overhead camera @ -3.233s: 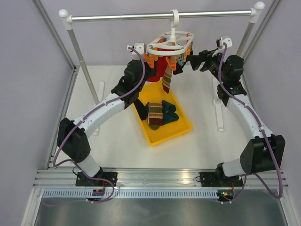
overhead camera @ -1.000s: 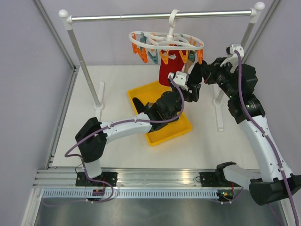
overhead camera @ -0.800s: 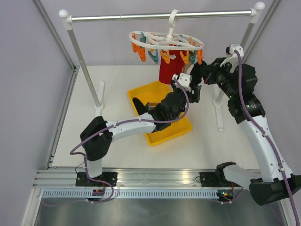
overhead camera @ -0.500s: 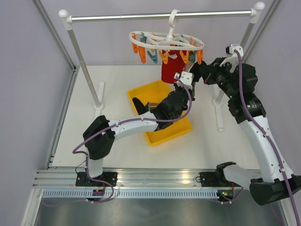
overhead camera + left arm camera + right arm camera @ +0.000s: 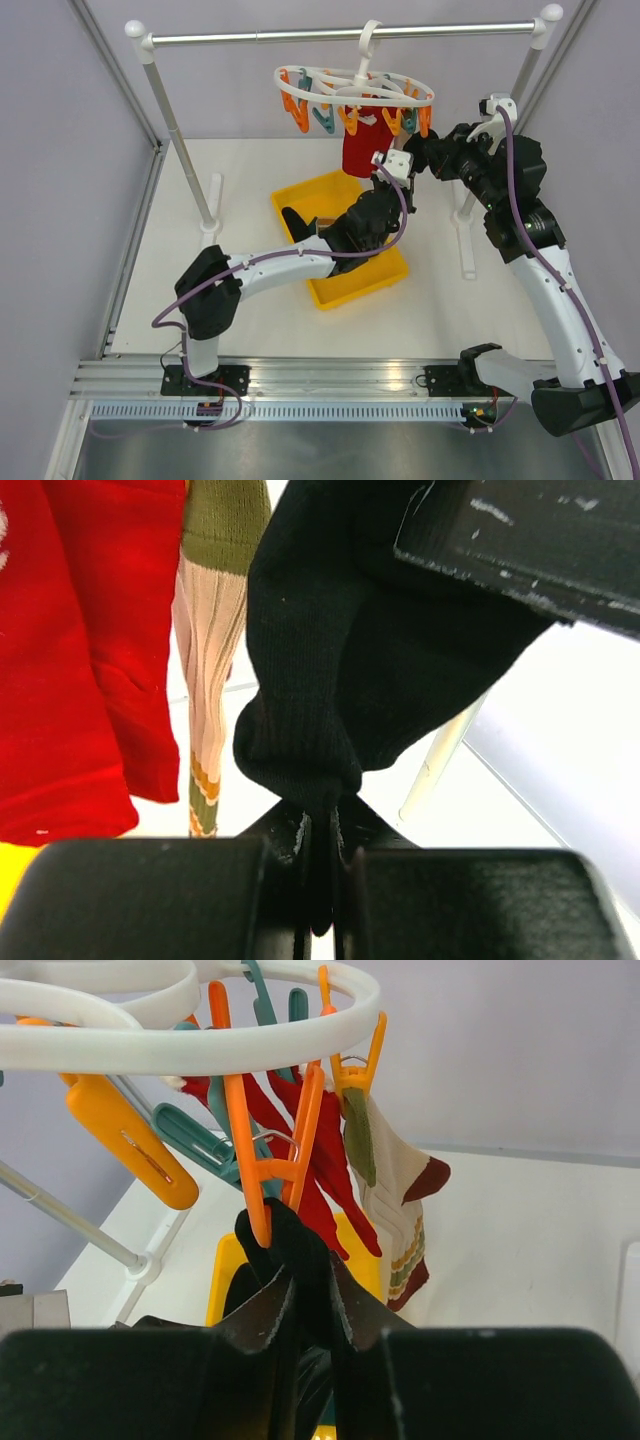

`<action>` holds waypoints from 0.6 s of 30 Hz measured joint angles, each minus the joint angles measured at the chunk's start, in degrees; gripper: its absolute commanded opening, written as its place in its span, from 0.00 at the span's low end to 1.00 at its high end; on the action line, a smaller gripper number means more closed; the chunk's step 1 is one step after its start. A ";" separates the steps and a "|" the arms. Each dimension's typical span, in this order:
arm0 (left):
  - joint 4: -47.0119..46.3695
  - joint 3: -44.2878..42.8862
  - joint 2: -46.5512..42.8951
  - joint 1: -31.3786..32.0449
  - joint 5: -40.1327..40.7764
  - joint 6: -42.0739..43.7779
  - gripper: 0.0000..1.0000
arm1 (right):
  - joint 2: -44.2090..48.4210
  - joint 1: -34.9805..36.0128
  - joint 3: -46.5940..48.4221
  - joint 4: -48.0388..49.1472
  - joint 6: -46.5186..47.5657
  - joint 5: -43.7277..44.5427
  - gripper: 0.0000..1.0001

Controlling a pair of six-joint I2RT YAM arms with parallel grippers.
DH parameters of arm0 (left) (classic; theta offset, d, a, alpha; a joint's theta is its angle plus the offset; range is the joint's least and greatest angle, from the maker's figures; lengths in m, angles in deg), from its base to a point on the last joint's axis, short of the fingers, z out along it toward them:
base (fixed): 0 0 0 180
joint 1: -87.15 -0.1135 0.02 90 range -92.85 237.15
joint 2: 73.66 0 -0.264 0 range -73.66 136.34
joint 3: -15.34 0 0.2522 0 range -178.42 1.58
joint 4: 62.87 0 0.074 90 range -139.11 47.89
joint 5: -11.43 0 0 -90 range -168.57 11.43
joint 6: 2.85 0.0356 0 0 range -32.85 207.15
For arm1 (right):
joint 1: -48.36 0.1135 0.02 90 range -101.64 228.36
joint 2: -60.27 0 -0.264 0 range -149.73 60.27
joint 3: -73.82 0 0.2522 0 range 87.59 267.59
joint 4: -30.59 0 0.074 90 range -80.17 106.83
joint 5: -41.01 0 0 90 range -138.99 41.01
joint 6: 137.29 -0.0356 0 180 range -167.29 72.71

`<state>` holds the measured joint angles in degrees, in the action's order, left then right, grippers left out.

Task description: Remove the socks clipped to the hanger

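Note:
The white ring hanger [image 5: 362, 86] [image 5: 200, 1050] hangs by its hook from the rail, with orange and teal clips dangling. A black sock [image 5: 300, 1250] [image 5: 360, 670] hangs from an orange clip [image 5: 268, 1165]. My right gripper [image 5: 312, 1285] [image 5: 418, 158] is closed on its top just under the clip, the jaws a little parted by the fabric. My left gripper [image 5: 320, 825] [image 5: 402, 172] is shut on the same sock's lower end. A red sock [image 5: 360, 150] [image 5: 80, 650] and a tan patterned sock [image 5: 395, 1210] [image 5: 212, 630] hang clipped beside it.
A yellow tray [image 5: 350, 295] lies on the white table under the hanger, and a dark sock [image 5: 295, 220] lies in its far-left corner. The metal rail [image 5: 340, 35] spans the back on two posts [image 5: 185, 150]. The left arm stretches across the tray.
The left arm has swung from the hanger's left to under its right side and come to the black sock. The hanger has turned. The right arm has barely moved over the last second.

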<state>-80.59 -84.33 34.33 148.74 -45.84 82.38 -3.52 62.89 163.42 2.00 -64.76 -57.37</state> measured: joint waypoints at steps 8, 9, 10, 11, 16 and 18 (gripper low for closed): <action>3.30 1.40 -2.86 -0.20 -0.48 -4.00 0.02 | -0.15 0.00 0.39 -0.50 0.74 1.09 0.45; 3.54 2.14 -3.78 -0.42 -0.76 -4.83 0.02 | -0.15 0.00 0.48 -0.48 1.14 1.20 0.49; 3.78 2.73 -4.44 -0.55 -0.98 -5.40 0.02 | -0.15 0.00 0.52 -0.46 1.33 1.25 0.50; 3.98 3.32 -5.20 -0.81 -1.38 -6.32 0.02 | -0.15 0.00 0.63 -0.48 1.75 1.31 0.50; 5.90 5.70 -8.15 -2.80 -3.91 -11.19 0.02 | -0.15 0.00 1.11 -0.55 3.48 1.18 0.58; 6.56 5.75 -8.41 -3.69 -4.94 -12.83 0.02 | -0.15 0.00 1.20 -0.55 4.09 0.61 0.58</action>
<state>-74.04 -78.58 25.91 145.04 -50.78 69.55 -3.68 62.89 164.62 1.45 -60.67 -56.76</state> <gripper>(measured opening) 0.049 0.576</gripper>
